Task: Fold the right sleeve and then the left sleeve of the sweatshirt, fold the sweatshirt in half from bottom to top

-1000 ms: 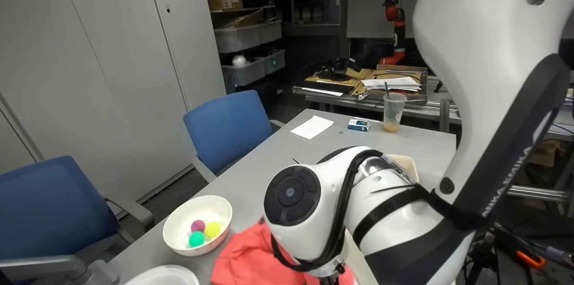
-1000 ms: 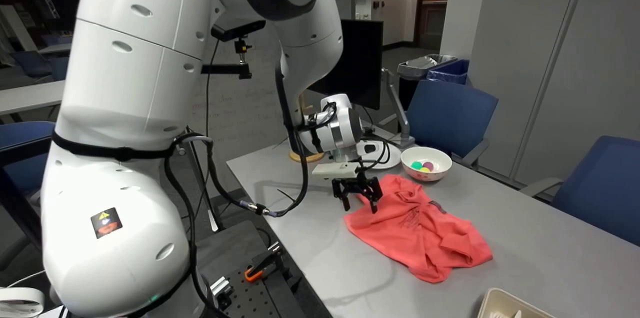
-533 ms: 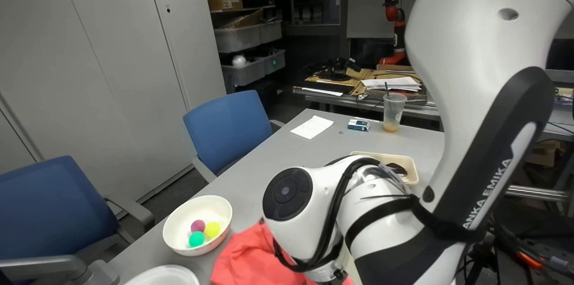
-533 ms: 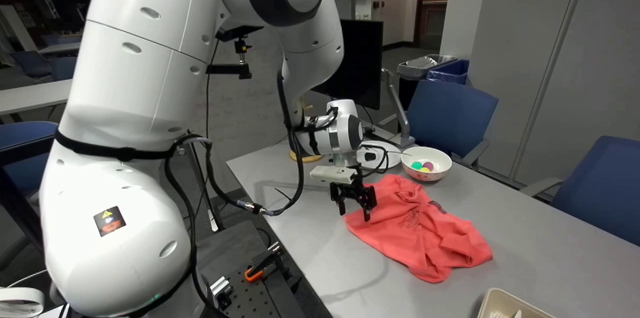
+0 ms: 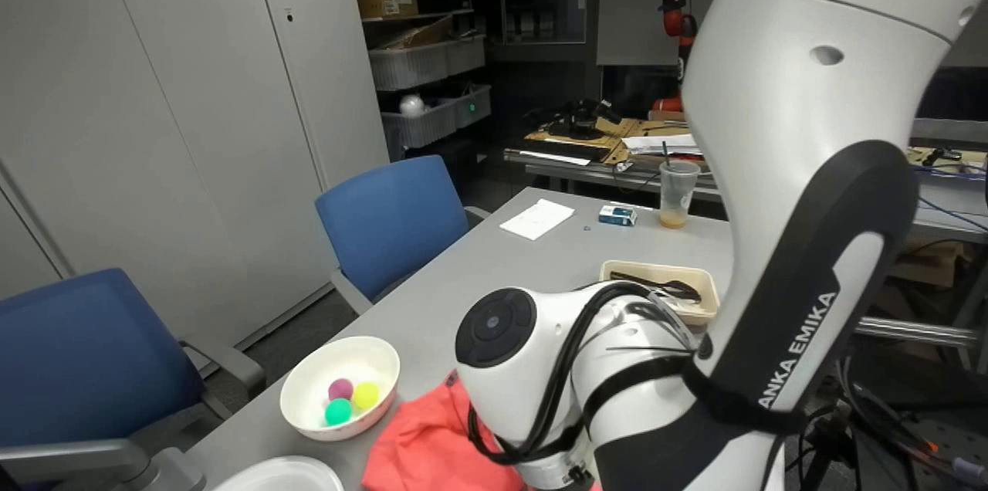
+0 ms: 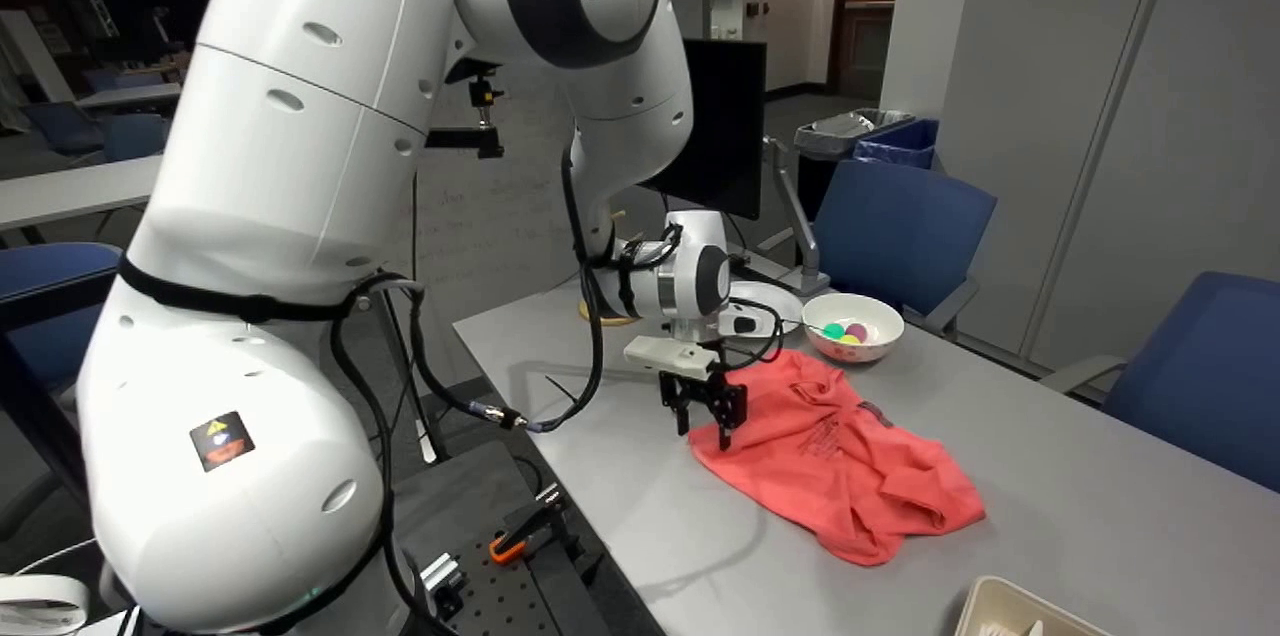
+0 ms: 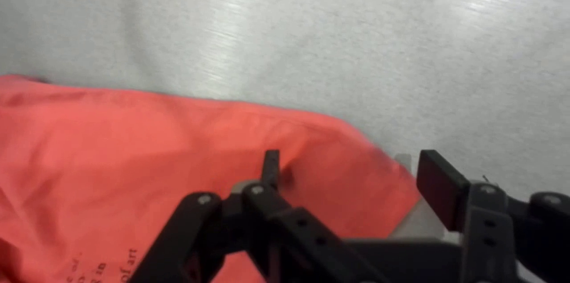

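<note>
Hiding part of the sweatshirt (image 7: 133,158) — the spread pincer (image 7: 350,165) — lettering (image 7: 129,265) cut off.

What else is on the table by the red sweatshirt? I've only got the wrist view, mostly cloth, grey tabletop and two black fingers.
Observer: In both exterior views, a white bowl holding three balls stands close beside the sweatshirt.
Visitor: Fun! And is the sweatshirt lying flat all over?
Observer: No. In an exterior view, the end farthest from the gripper lies rumpled, in loose folds.
</note>
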`<state>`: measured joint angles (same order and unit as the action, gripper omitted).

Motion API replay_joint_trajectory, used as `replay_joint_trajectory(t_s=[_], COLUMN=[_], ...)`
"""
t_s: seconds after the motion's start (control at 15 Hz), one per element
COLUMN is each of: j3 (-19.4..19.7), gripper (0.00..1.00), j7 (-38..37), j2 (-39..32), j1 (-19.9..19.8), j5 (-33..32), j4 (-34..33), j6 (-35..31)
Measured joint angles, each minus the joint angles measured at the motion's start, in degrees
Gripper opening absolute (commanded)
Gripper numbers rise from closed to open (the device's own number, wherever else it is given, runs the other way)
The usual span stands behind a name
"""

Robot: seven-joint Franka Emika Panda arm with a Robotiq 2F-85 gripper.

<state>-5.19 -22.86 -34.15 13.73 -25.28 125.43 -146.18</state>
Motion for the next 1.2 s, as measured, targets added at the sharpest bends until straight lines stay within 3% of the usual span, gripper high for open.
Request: replay_joint_trajectory(t_s=[0.07, 0.53, 0.87, 1.07, 1.2], j3=[0.1, 0.5, 1.8, 5.3, 8.6], gripper=[0.52, 0.0, 0.01, 0.01, 0.01], j7=[0.7, 4.3, 4.6, 4.2, 2.2], j2=[-0.3, -2.2, -2.5, -0.9, 1.8], j1=[0.0, 0.1, 0.9, 4.2, 7.2], j5=[0.6, 3.5, 3.7, 1.4, -3.5], j4=[-0.2, -2.1, -2.8, -2.7, -2.3], j6=[-0.4, -0.6, -0.2, 4.1, 8.5])
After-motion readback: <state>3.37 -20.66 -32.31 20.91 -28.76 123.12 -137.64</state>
